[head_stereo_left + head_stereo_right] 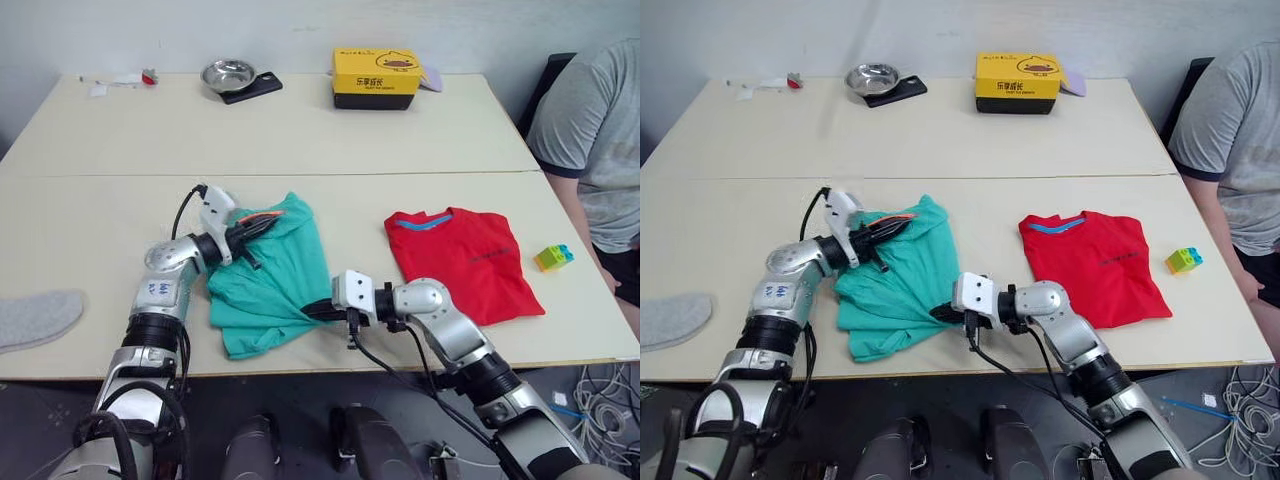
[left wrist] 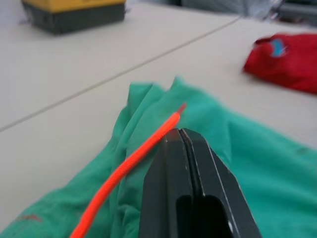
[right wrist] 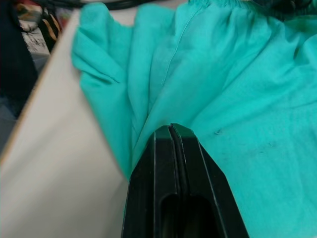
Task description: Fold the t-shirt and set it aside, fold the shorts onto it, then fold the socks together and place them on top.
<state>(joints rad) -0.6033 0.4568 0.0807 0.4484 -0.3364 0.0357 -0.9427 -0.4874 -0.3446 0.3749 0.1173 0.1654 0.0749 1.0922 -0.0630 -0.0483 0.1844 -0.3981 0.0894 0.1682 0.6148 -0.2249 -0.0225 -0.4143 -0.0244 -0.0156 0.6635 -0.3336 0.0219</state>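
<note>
The teal-green shorts lie crumpled on the near part of the table, the orange drawstring running over the waistband. My left gripper is shut on the shorts at their far left edge, beside the drawstring. At the shorts' near right edge, my right gripper is shut on the cloth, which puckers into folds at its tip. To the right of the shorts, the red t-shirt lies folded flat with its blue neck label up. One grey sock lies at the table's left edge.
A yellow box, a metal bowl and a black flat object stand at the back. Small toy bricks lie right of the t-shirt. A person in a grey shirt sits at the table's right side.
</note>
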